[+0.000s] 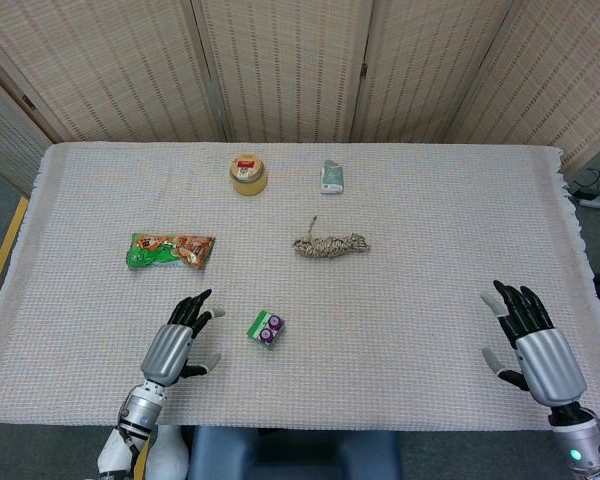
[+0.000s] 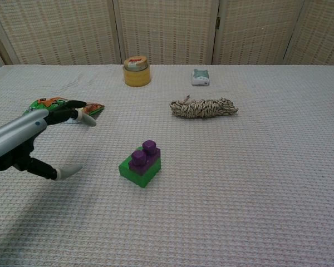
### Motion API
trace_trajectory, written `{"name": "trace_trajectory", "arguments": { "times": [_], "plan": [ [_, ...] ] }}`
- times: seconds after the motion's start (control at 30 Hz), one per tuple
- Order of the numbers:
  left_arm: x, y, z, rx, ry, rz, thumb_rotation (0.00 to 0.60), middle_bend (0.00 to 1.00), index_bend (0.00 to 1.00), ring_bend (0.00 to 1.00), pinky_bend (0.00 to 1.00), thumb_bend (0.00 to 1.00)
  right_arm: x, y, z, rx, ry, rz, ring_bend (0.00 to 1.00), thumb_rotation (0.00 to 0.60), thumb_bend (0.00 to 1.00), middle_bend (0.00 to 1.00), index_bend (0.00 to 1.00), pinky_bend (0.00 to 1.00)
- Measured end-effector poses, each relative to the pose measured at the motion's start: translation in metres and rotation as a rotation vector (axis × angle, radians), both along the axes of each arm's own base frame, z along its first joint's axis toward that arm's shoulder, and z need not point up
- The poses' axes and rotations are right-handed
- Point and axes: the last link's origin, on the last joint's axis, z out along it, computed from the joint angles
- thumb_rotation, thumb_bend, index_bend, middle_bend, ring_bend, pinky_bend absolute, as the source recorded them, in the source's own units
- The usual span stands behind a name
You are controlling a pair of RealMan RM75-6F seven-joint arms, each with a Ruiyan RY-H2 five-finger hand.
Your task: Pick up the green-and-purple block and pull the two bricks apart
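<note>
The green-and-purple block (image 1: 266, 329) lies on the white cloth near the table's front middle; in the chest view the block (image 2: 141, 163) shows a purple brick stacked on a green one. My left hand (image 1: 176, 343) hovers just left of it, fingers spread and empty, a short gap away; the chest view shows the left hand (image 2: 28, 142) coming in from the left edge. My right hand (image 1: 536, 345) is open at the front right, far from the block, and absent from the chest view.
A green snack packet (image 1: 170, 250) lies left of centre, just beyond the left hand. A coiled rope (image 1: 330, 244) sits mid-table. A yellow jar (image 1: 248, 173) and a small pale packet (image 1: 332, 177) stand at the back. The cloth-covered table (image 1: 430, 290) ends at folding screens.
</note>
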Motion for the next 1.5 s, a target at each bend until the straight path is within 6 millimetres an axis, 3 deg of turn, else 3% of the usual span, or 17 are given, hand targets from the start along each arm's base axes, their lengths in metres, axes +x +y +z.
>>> {"name": "trace_trajectory", "arguments": {
  "times": [0.33,0.73,1.5],
  "plan": [
    [0.046,0.005,-0.041,-0.043,-0.076,0.013,0.600,0.00,0.21,0.00,0.00,0.34,-0.006,-0.002,0.018,-0.032,-0.055,-0.020,0.00,0.600,0.40,0.00,0.01,0.00],
    [0.073,0.008,-0.064,-0.050,-0.073,0.017,0.600,0.00,0.21,0.00,0.00,0.34,-0.016,-0.009,0.038,-0.079,-0.112,-0.066,0.00,0.600,0.40,0.00,0.01,0.00],
    [0.086,0.021,-0.089,0.013,-0.048,-0.007,0.600,0.00,0.18,0.00,0.00,0.34,-0.022,-0.010,0.051,-0.102,-0.146,-0.093,0.00,0.600,0.40,0.00,0.01,0.00]
  ]
}}
